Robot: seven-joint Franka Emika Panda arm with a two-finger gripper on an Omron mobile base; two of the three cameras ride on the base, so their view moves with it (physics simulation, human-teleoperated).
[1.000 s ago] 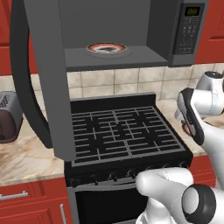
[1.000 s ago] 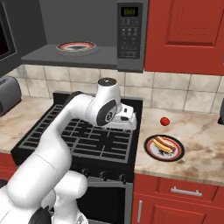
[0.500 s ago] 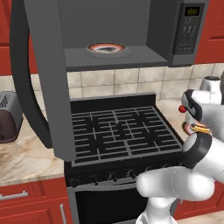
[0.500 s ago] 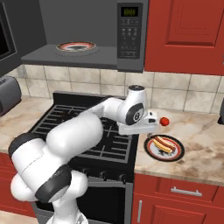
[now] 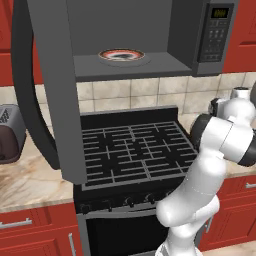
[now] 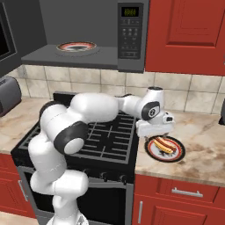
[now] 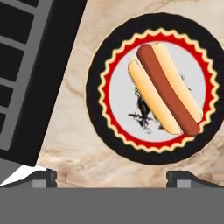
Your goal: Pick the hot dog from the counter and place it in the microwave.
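The white arm bends from its base in front of the stove (image 6: 101, 132) and reaches out to the right, over the stove's right edge, so that the hand hangs above the counter (image 6: 197, 145) and points down at it. In the right base view the gripper (image 6: 154, 135) hovers just over the far-left rim of the plate (image 6: 176, 156), apart from it. In the left base view the forearm folds back on itself at the right edge of the picture and the hand is hidden behind it.

In the hand view the two dark fingertips (image 7: 186, 178) rise at the bottom, set wide apart with bare stone between them, so the jaws stand released and hold nothing. The gripper (image 7: 111, 180) is short of the plate (image 7: 98, 109) there, by its lower rim.

The hot dog (image 7: 165, 89) lies on the plate, slanting across its pale middle, the red sausage along the top of the tan bun. The plate sits on the counter (image 7: 78, 144) just beside the stove's (image 7: 26, 78) right edge. In the right base view the hot dog (image 6: 163, 143) shows just in front of the hand.

The microwave (image 6: 132, 30) hangs above the stove with its door (image 5: 55, 85) swung wide open; a second red-rimmed plate (image 5: 121, 55) rests inside. Its green display (image 6: 129, 12) is lit, but the digits are too small to read, as are the button markings.
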